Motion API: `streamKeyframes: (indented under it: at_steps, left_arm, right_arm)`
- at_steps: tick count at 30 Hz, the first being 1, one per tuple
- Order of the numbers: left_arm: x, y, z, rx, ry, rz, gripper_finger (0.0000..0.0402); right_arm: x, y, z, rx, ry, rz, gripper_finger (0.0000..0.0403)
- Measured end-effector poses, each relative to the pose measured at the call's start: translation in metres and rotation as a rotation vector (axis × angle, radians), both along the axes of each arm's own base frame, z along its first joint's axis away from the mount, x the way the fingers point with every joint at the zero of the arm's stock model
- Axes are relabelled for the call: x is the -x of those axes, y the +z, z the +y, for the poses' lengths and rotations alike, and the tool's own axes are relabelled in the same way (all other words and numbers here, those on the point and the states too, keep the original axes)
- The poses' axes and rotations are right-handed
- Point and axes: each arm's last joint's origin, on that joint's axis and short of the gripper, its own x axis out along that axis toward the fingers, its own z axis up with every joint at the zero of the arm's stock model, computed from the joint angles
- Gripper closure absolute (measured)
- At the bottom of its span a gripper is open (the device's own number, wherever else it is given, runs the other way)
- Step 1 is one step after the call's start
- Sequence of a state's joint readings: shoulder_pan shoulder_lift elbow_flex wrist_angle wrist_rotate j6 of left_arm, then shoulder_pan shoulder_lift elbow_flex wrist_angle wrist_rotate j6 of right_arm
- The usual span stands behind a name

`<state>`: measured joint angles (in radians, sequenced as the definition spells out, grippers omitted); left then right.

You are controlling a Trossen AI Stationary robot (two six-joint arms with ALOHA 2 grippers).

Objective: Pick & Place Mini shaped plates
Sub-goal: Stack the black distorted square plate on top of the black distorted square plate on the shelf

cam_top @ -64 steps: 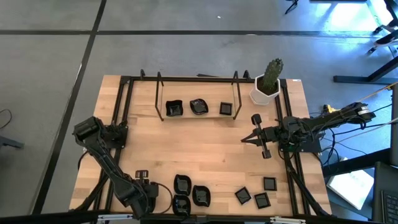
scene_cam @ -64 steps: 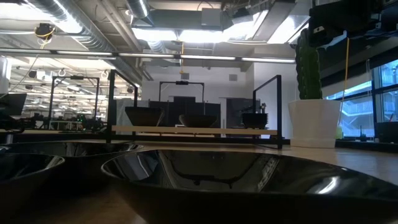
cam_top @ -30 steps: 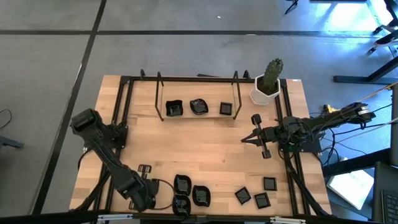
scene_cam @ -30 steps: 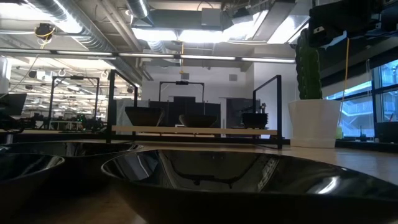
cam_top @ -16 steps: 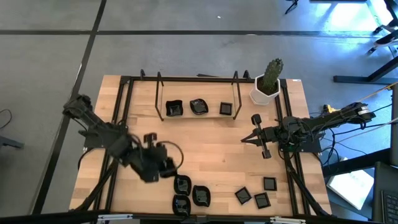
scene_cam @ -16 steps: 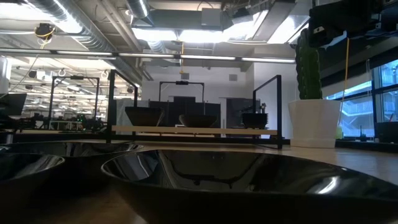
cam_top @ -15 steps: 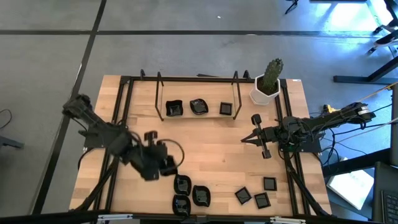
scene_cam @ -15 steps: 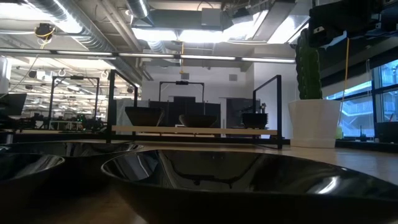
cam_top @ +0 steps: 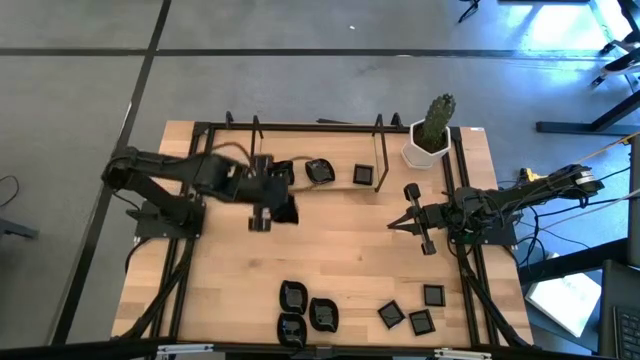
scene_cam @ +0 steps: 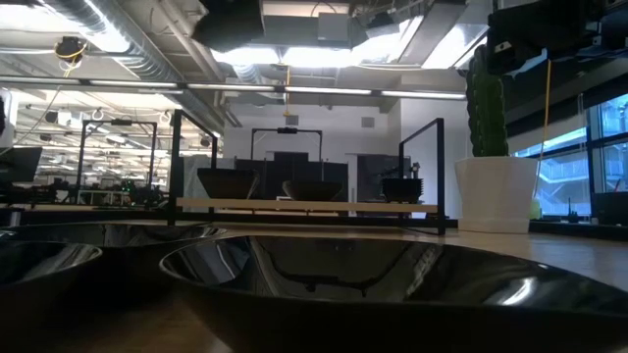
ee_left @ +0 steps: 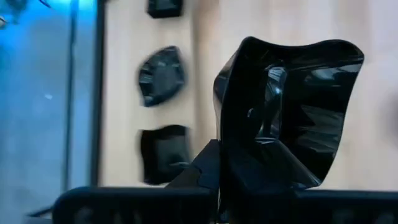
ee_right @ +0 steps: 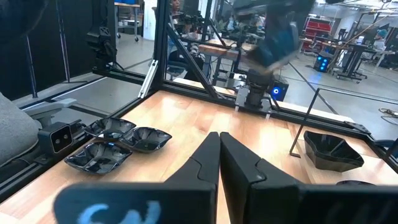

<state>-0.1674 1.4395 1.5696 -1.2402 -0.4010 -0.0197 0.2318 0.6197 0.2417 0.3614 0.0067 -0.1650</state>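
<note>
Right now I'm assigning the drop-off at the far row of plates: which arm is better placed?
Left. Its tool holds a wavy plate beside that row; the right tool is shut, empty and farther off.

Robotics lab or industrial workshop, open-plan. Butcher-block wooden table (cam_top: 340, 240) bolted inside a black metal frame (cam_top: 200, 130), standing on a grey concrete floor (cam_top: 80, 90) with dark seams. Exposed silver ducts (scene_cam: 118, 39) and pipes run along the open ceiling, with bright strip lights (scene_cam: 294, 54) far back. More black-framed rigs and workbenches (ee_right: 348, 46) fill the far room, with a red tool cabinet (ee_right: 318, 26) behind them. Cables (cam_top: 540, 245) trail off the right side of the table. A potted cactus (cam_top: 432, 128) sits at the far right corner as decor.
</note>
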Motion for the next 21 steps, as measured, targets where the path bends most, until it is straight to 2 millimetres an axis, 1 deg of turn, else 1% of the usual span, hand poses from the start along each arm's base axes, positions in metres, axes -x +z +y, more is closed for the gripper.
streamKeyframes:
  at_steps: [4,8,11,14,17,21]
  left_arm:
    - [-0.007,-0.002,0.028,-0.065,-0.021,0.048,0.0399]
    - [-0.016,-0.012,0.059,-0.081,0.019,0.120,0.0399]
    - [-0.027,-0.028,0.083,-0.041,0.061,0.185,0.0399]
    - [-0.035,-0.043,0.104,0.037,0.091,0.233,0.0399]
    - [-0.040,-0.060,0.118,0.113,0.114,0.303,0.0399]
    - [-0.042,-0.076,0.133,0.147,0.162,0.396,0.0399]
  right_arm:
    - [0.000,0.000,0.000,0.000,0.000,0.000,0.0389]
    - [0.000,0.000,0.000,0.000,0.000,0.000,0.0389]
    - [0.000,0.000,0.000,0.000,0.000,0.000,0.0389]
    - [0.000,0.000,0.000,0.001,0.000,0.001,0.0389]
    - [0.000,-0.001,0.000,0.004,0.000,0.009,0.0389]
    - [0.000,-0.002,0.000,0.008,0.000,0.015,0.0389]
